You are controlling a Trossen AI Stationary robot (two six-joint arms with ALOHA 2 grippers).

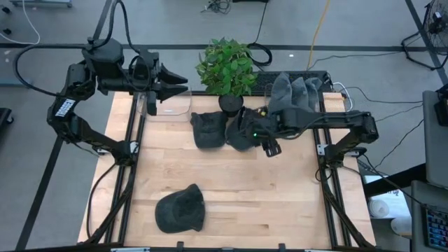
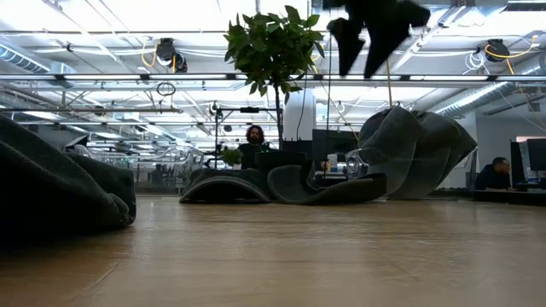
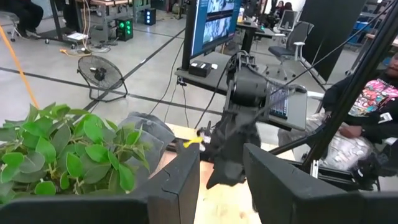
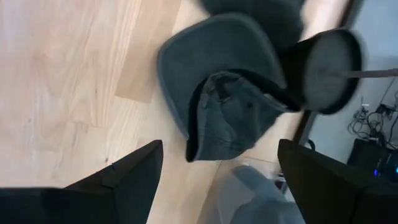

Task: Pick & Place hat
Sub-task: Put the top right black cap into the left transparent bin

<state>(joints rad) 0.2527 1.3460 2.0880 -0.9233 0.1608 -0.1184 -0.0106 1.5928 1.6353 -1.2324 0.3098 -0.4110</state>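
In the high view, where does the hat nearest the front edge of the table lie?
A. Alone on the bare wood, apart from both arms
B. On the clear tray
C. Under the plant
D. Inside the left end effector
A: the front hat lies alone on the table, apart from the left end effector and the right end effector.

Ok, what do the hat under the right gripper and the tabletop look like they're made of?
The hat looks like soft dark grey woven fabric, maybe cotton twill: matte, creased, crown slumped. The tabletop looks like pale wood, butcher-block style, with visible grain and plank seams and a smooth, faintly glossy finish. The right gripper hangs open above the hat.
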